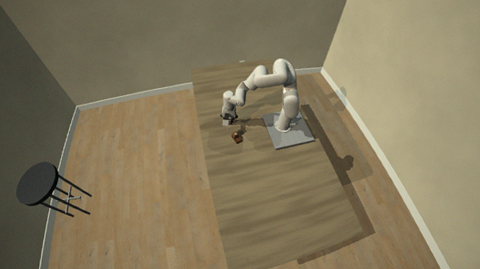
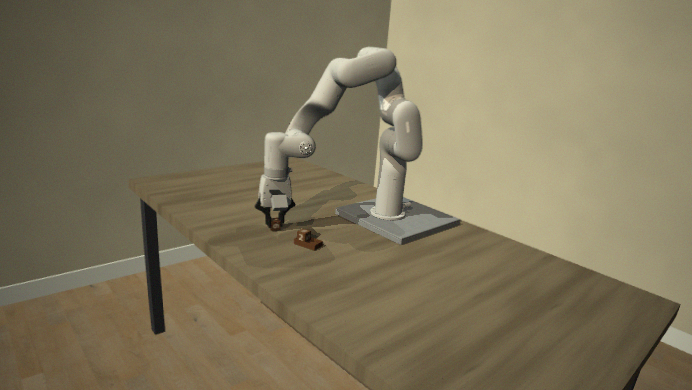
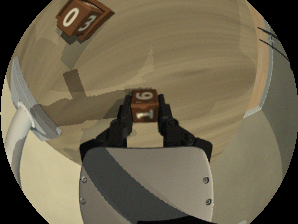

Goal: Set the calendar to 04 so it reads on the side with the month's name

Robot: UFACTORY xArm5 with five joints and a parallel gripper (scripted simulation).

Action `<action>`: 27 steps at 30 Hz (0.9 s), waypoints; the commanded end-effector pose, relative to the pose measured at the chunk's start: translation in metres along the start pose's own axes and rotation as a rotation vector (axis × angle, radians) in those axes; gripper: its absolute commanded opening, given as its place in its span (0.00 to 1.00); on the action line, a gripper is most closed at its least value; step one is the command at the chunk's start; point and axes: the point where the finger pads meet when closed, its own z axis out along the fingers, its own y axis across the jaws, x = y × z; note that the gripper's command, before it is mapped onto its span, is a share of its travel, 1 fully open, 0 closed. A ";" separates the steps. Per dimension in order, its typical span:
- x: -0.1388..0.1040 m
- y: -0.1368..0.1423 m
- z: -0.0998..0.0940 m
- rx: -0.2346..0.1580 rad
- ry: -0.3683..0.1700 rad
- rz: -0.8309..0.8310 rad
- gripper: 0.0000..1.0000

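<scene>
My gripper point(image 3: 144, 103) point(image 2: 275, 223) is shut on a brown cube point(image 3: 145, 96) point(image 1: 230, 122), low over the table. In the wrist view the cube shows a 1 on the face nearer the gripper body and a 6 or 9 on the face beyond it; both digits lie sideways. The brown tray point(image 2: 315, 245) point(image 1: 239, 141) is on the table, off to one side of the gripper. The other cube point(image 2: 303, 235) point(image 3: 71, 18) is at the tray, showing 0 and 3 in the wrist view and a 2 in the exterior view. The month's name is not readable. Whether this cube sits flat is unclear.
The arm's grey base plate point(image 1: 288, 136) point(image 2: 400, 230) lies on the table point(image 2: 450, 290), on the other side of the tray from the near long table edge. A dark stool point(image 1: 38, 183) stands on the floor away from the table.
</scene>
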 end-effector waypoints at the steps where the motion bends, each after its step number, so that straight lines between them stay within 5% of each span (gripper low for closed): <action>1: 0.000 0.001 -0.001 -0.003 0.000 0.000 0.29; 27: 0.000 0.001 0.002 -0.004 0.000 -0.001 0.29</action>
